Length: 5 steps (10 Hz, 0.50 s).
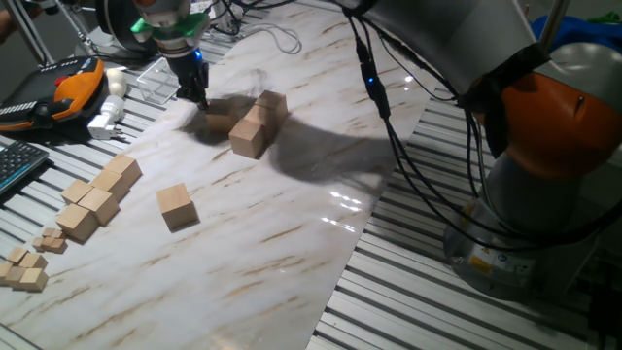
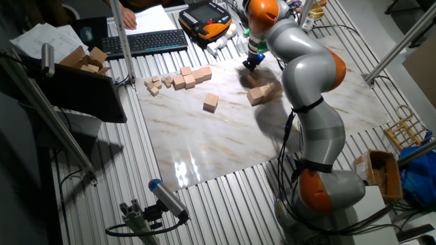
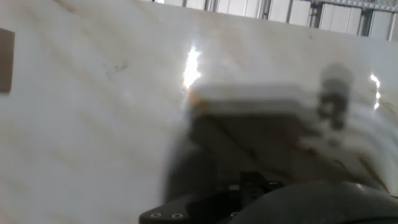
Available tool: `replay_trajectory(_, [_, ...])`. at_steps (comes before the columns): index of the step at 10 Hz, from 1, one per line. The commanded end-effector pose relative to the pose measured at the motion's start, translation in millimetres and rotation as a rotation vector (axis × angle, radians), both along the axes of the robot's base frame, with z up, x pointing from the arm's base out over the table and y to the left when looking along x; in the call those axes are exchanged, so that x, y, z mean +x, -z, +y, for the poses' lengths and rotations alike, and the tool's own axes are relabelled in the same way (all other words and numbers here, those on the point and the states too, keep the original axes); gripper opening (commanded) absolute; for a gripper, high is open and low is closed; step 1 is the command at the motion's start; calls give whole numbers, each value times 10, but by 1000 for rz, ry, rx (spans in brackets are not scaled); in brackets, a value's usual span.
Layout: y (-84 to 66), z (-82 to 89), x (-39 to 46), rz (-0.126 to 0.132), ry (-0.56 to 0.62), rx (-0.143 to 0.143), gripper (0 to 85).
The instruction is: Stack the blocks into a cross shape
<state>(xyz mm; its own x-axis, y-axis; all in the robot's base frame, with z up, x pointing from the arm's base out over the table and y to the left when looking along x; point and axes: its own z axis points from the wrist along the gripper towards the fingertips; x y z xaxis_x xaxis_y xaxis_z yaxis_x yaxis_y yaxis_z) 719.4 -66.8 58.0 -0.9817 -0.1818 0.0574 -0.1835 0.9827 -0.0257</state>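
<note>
A large silver and orange robot arm bends over a pale marble-patterned worktop. Its dark hand hangs low near the far edge, just beside a tight cluster of light-tan wooden blocks; motion blur hides how many are in the cluster, though at least two show. Whether the hand is wide or narrow cannot be told. One more block sits alone, well apart, nearer the front. At the left edge lie a joined row of tan cubes and several small cubelets. A keyboard sits beyond the worktop.
</note>
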Motion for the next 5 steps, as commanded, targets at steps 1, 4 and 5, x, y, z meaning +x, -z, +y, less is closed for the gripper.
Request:
replay_trajectory(1, [23,0,-56,-2,3,0,0])
replay_trajectory(4, [-3,-69,-155,18,7,-11,0])
replay_trajectory(5, [14,-112,-159,14,2,-3,0])
